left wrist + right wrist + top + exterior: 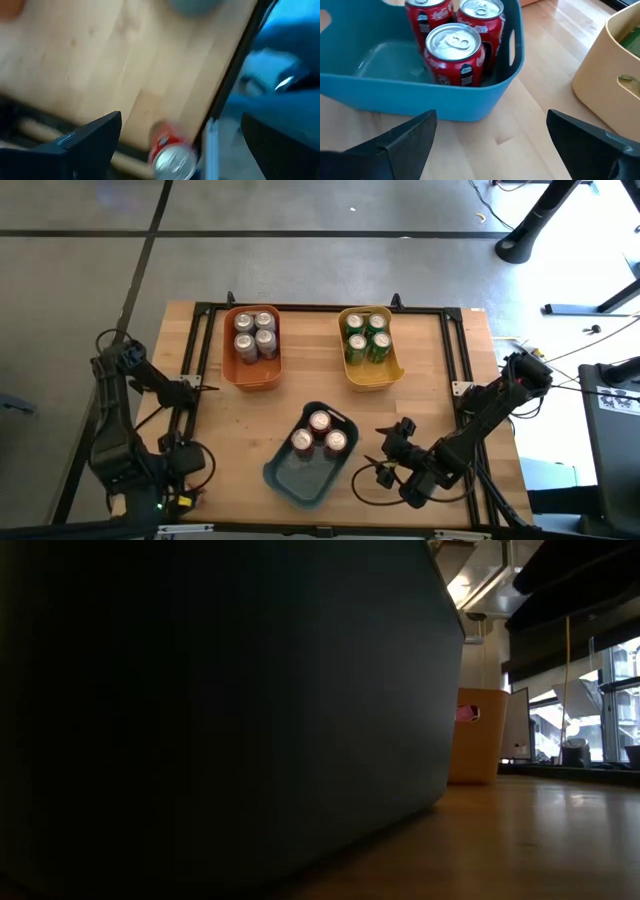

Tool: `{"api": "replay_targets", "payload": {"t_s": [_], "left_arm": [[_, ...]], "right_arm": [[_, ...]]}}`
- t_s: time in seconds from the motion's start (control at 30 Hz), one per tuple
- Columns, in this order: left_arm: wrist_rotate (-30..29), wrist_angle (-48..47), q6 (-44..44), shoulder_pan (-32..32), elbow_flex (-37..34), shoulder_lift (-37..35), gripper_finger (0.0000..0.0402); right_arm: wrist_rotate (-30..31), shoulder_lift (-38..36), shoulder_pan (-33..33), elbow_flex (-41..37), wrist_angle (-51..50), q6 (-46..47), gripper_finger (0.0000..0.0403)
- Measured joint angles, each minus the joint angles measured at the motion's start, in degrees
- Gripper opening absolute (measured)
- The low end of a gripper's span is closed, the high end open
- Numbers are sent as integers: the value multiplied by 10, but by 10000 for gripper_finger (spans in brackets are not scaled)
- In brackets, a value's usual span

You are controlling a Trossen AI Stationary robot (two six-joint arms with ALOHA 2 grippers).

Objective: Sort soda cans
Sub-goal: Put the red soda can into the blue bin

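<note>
Left wrist view: the left gripper (175,145) is open above the last red can (172,155), which stands at the table's (420,420) near-left edge. An off-centre closure could tip it off. The right gripper (490,145) waits open beside the blue bin (470,102) holding three red cans (454,55).

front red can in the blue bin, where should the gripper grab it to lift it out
Come straight down from above and grip the front red can on its upper body, just under the silver top. It stands upright, the blue bin wall hides its lower half, and two red cans crowd behind it.
</note>
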Motion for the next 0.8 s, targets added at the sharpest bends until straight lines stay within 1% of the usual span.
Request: {"api": "replay_targets", "payload": {"t_s": [0.1, 0.2, 0.37, 0.57, 0.7, 0.8], "left_arm": [[60, 7, 18, -8, -30, 3, 395], [97, 38, 31, -14, -59, 3, 395], [103, 103, 40, -28, -96, 3, 395], [111, 149, 40, -48, -129, 3, 395], [122, 183, 2, -61, -158, 3, 395], [126, 218, -2, -68, -179, 4, 395]], "right_arm": [[0, 0, -9, 0, 0, 0, 376], [-4, 0, -19, 0, 0, 0, 376], [-5, 0, -23, 0, 1, 0, 376], [2, 0, -22, 0, 1, -1, 376], [4, 0, -22, 0, 1, -1, 376], [4, 0, -21, 0, 0, -1, 376]]}}
